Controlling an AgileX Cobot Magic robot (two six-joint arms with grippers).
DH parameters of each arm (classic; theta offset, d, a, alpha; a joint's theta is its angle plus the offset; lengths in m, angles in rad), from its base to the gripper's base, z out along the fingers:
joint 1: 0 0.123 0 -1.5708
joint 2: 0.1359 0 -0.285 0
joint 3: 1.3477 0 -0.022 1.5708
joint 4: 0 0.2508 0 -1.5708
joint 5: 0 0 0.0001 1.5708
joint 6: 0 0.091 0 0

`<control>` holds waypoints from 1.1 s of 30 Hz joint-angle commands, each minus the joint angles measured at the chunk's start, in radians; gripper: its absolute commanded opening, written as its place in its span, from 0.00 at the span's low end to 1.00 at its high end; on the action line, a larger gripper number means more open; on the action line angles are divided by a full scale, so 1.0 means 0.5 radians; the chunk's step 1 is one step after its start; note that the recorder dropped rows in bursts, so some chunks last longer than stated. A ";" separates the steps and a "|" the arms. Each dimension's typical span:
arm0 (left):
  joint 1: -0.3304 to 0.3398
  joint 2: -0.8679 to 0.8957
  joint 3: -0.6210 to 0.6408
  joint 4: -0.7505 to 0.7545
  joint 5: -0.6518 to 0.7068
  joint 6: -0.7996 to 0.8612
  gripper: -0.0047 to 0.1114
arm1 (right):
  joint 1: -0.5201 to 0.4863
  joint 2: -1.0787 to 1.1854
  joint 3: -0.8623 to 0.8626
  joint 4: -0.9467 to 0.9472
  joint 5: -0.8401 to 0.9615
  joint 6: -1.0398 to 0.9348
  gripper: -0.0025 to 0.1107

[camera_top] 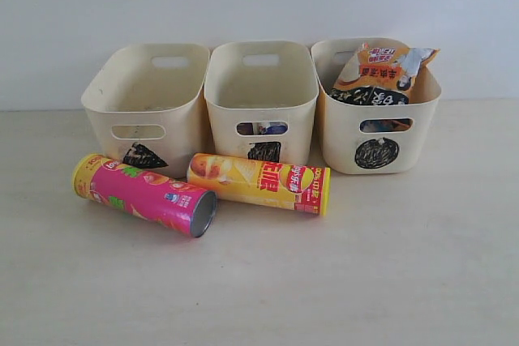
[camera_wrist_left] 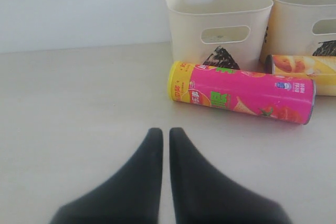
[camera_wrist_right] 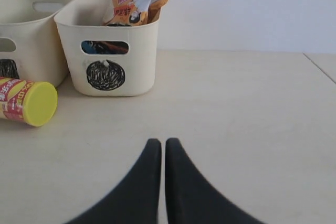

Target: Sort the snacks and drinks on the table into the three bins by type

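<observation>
Both claws pinched tight, nothing held: left gripper (camera_wrist_left: 164,134) and right gripper (camera_wrist_right: 162,144) each sit well above bare table (camera_top: 381,281). On their sides left of centre: magenta tube (camera_top: 146,194) and yellow-red tube (camera_top: 259,183), just in front of triangle bin (camera_top: 104,119) and square bin (camera_top: 222,119); orange-black bag (camera_top: 383,69) pokes over the rim of circle bin (camera_top: 342,139), upper right. Bins stand rim to rim across the upper middle, with open tabletop across the lower half and right edge.
</observation>
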 commanded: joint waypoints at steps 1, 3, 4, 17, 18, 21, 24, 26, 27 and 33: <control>-0.005 -0.005 0.007 -0.015 -0.005 -0.022 0.07 | -0.004 -0.013 0.007 0.006 0.086 0.002 0.02; -0.005 -0.005 0.007 -0.015 -0.005 -0.022 0.07 | -0.004 -0.013 0.007 0.006 0.085 0.002 0.02; -0.005 -0.005 0.007 -0.015 -0.005 -0.022 0.07 | -0.004 -0.013 0.007 0.006 0.112 0.002 0.02; -0.005 -0.005 0.007 -0.015 -0.005 -0.022 0.07 | -0.004 -0.013 0.007 0.006 0.121 0.002 0.02; -0.005 -0.005 0.007 -0.015 -0.005 -0.022 0.07 | -0.004 -0.013 0.007 0.006 0.121 0.002 0.02; -0.005 -0.005 0.007 0.145 -0.053 0.137 0.07 | -0.004 -0.013 0.007 0.006 0.121 0.002 0.02; -0.005 -0.005 0.007 0.205 -0.275 0.166 0.07 | -0.004 -0.013 0.007 0.006 0.121 0.002 0.02; -0.005 -0.005 0.007 -0.015 -0.493 -0.032 0.07 | -0.004 -0.013 0.007 0.006 0.121 0.002 0.02; -0.005 -0.005 0.007 -0.077 -0.569 -0.091 0.07 | -0.004 -0.013 0.007 0.006 0.121 0.002 0.02; -0.005 -0.005 0.007 -0.196 -1.019 -0.448 0.07 | -0.004 -0.013 0.007 0.006 0.121 0.002 0.02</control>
